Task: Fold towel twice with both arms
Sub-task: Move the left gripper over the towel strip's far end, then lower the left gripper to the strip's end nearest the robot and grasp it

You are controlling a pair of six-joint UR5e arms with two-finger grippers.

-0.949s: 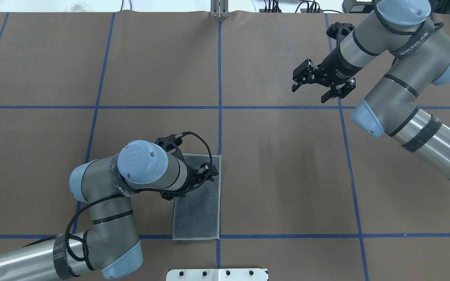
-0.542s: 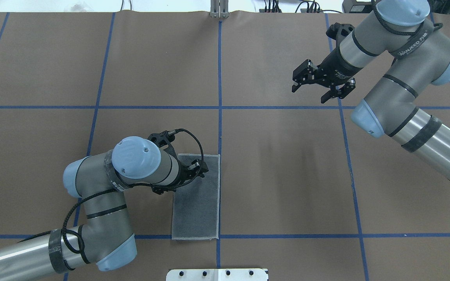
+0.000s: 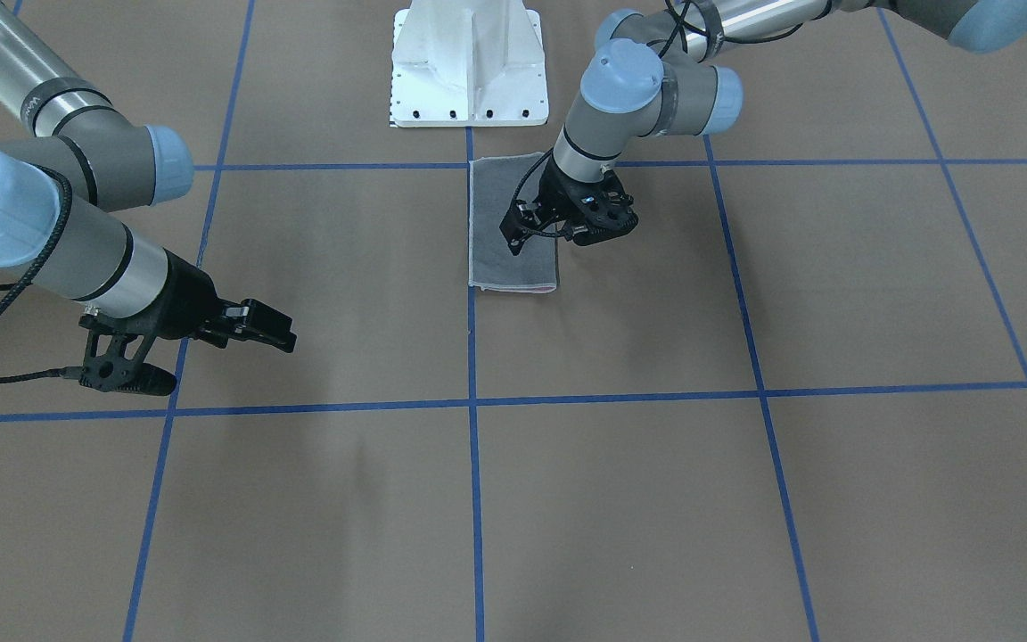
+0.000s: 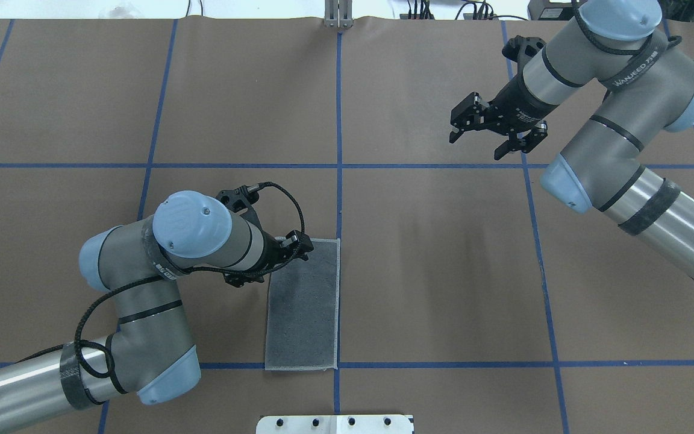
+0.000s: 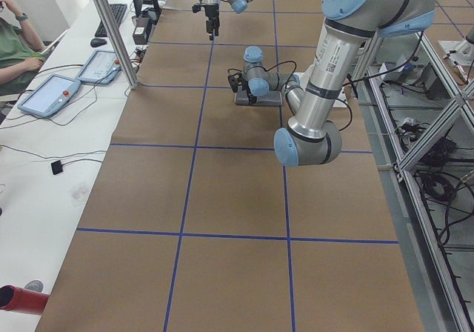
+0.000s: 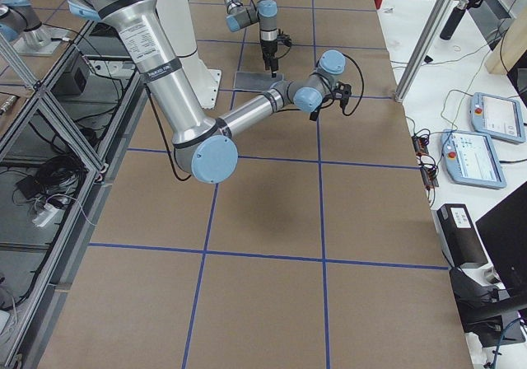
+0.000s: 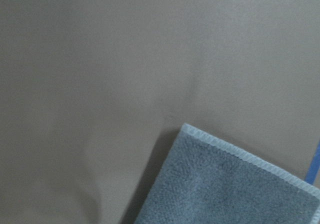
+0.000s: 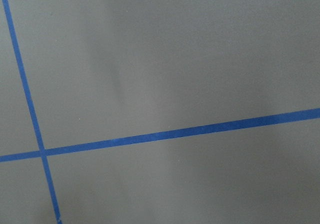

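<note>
The towel (image 4: 303,304) lies flat on the table as a narrow folded rectangle, dark grey face up, with a thin pink edge showing at its far end (image 3: 513,289). My left gripper (image 4: 299,246) hovers over the towel's far left corner and looks open, holding nothing. From the front it (image 3: 589,234) hangs beside the towel's long edge. The left wrist view shows only that corner of the towel (image 7: 225,189) on bare table. My right gripper (image 4: 479,141) is open and empty, raised far off at the back right, also visible from the front (image 3: 273,337).
Brown table cover (image 4: 443,271) with a grid of blue tape lines (image 4: 339,120). The white pedestal base (image 3: 469,62) stands just behind the towel's near end. A person (image 5: 15,43) sits at a side desk with tablets beyond the table's far edge.
My left arm has drawn back to the left and away from the robot, from above the towel's upper middle to its far left corner. The towel and right arm have not moved.
</note>
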